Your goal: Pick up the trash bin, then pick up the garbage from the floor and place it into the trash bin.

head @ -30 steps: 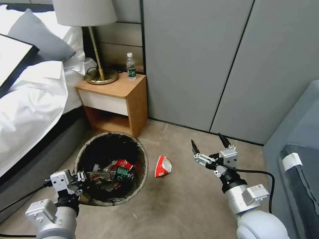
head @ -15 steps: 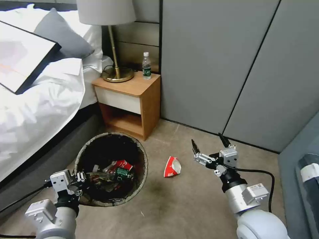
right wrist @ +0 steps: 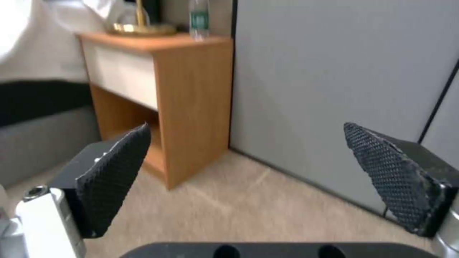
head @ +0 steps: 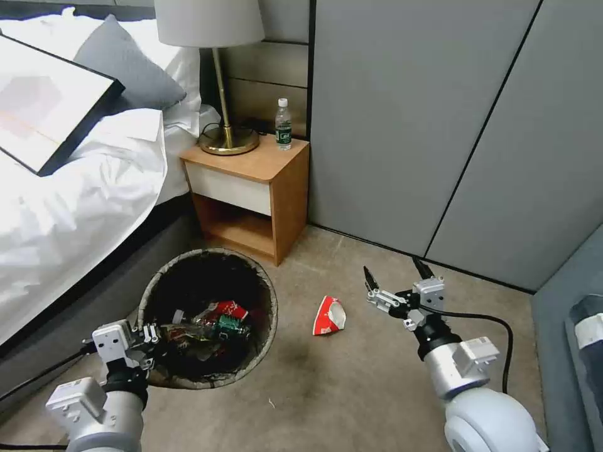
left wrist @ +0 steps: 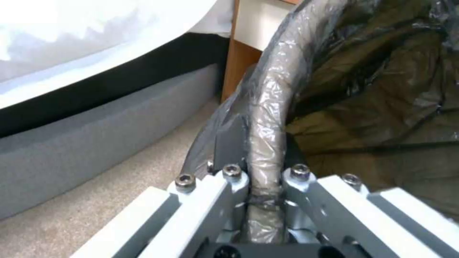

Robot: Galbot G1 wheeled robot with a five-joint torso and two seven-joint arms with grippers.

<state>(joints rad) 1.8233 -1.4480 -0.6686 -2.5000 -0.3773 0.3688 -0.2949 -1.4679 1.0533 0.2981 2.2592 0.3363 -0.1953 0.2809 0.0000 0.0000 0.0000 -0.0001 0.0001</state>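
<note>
With the left tool [head: 149, 342] pinching the near rim of the trash bin [head: 267, 295], lower the spread right tool [head: 397, 285] squarely over the red-and-white carton [head: 329, 316] lying on the floor between them.

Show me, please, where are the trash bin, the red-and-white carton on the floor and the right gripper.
trash bin [head: 271, 295]: head view, bag-covered rim.
red-and-white carton [head: 325, 314]: head view, red side.
right gripper [head: 396, 276]: head view, midway between its open fingertips.
</note>
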